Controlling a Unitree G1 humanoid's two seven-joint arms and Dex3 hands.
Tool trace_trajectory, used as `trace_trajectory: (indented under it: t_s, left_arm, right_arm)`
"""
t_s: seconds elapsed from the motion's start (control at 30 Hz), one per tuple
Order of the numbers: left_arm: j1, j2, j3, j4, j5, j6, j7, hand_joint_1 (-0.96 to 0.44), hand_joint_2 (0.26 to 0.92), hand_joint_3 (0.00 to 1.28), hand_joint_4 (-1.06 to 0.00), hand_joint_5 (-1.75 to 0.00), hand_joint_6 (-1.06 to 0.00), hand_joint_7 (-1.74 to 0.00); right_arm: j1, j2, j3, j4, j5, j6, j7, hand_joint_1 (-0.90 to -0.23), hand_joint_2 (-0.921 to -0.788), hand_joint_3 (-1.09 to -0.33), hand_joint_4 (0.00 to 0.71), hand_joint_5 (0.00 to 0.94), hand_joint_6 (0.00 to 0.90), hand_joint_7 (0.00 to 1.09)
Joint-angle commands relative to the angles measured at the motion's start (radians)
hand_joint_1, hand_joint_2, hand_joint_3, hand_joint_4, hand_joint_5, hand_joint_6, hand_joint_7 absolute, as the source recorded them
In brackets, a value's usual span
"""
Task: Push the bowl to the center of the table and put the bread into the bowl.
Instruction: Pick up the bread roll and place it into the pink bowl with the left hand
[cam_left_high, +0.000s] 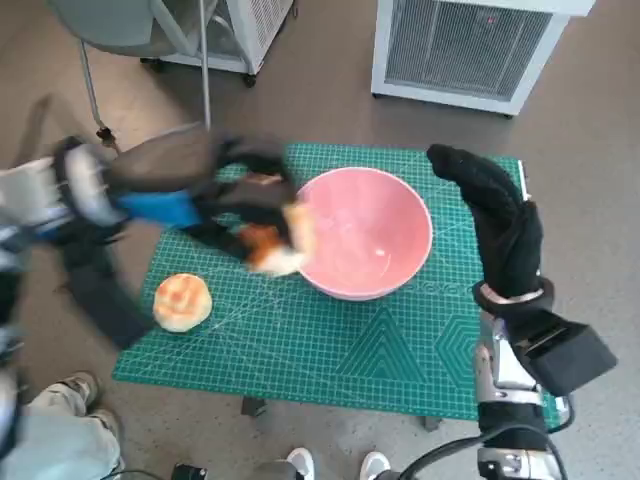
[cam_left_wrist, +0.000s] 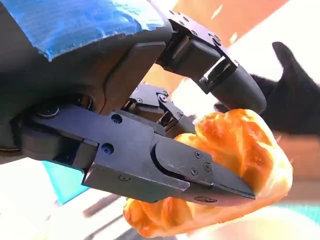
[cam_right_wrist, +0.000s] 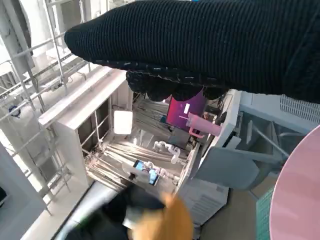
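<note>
your blue-taped black left hand (cam_left_high: 215, 205) has its fingers (cam_left_wrist: 200, 170) clamped on the golden twisted bread roll (cam_left_wrist: 240, 150), at the rim of the pink round bowl (cam_left_high: 365, 235) mid-tabletop; carry it over the hollow before letting go, keeping the gloved right hand (cam_left_high: 495, 215), holding nothing, aside

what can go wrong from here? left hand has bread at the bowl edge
1. The left hand holds the bread around its middle; it may slip before clearing the pink bowl rim.
2. The bread sits at the rim, not over the middle: released now, it could land on the green mat.
3. The right hand hovers beside the bowl and might nudge it.
</note>
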Motion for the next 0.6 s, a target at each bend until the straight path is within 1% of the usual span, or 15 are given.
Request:
trace_trajectory:
  t_s: [0.03, 0.17, 0.2, 0.4, 0.47, 0.6]
  left_arm:
    - [-0.067, -0.106, -0.042, 0.077, 0.035, 0.055, -0.054, 0.00, 0.921, 0.11, -0.63, -1.14, -0.59, -1.28]
    - [-0.117, -0.186, -0.091, 0.171, 0.100, 0.108, -0.026, 0.00, 0.921, 0.11, -0.64, -1.12, -0.59, -1.29]
    - [-0.128, -0.200, -0.102, 0.194, 0.114, 0.116, -0.014, 0.00, 0.921, 0.10, -0.65, -1.11, -0.59, -1.29]
    - [-0.185, -0.289, -0.188, 0.359, 0.213, 0.196, 0.095, 0.00, 0.921, 0.08, -0.70, -1.06, -0.60, -1.28]
    - [-0.197, -0.311, -0.210, 0.405, 0.225, 0.213, 0.112, 0.00, 0.920, 0.08, -0.70, -1.05, -0.60, -1.28]
    - [-0.204, -0.345, -0.246, 0.473, 0.233, 0.247, 0.117, 0.00, 0.920, 0.08, -0.70, -1.04, -0.61, -1.29]
  right_arm:
    - [0.013, -0.014, -0.004, 0.005, 0.005, 0.017, 0.010, -0.652, -0.921, -0.818, 0.242, 0.004, -0.001, 0.67]
    - [0.015, -0.019, -0.006, -0.003, 0.006, 0.023, 0.010, -0.651, -0.921, -0.821, 0.239, 0.003, -0.001, 0.66]
    - [0.016, -0.019, -0.006, -0.006, 0.005, 0.024, 0.009, -0.652, -0.921, -0.822, 0.238, 0.002, -0.001, 0.66]
    - [0.023, -0.024, -0.006, -0.021, 0.006, 0.032, 0.006, -0.658, -0.921, -0.823, 0.236, 0.001, -0.001, 0.66]
    - [0.025, -0.025, -0.006, -0.026, 0.006, 0.034, 0.005, -0.659, -0.921, -0.823, 0.236, 0.001, -0.001, 0.66]
    - [0.032, -0.026, -0.008, -0.041, 0.007, 0.041, 0.002, -0.660, -0.921, -0.824, 0.236, 0.001, -0.001, 0.66]
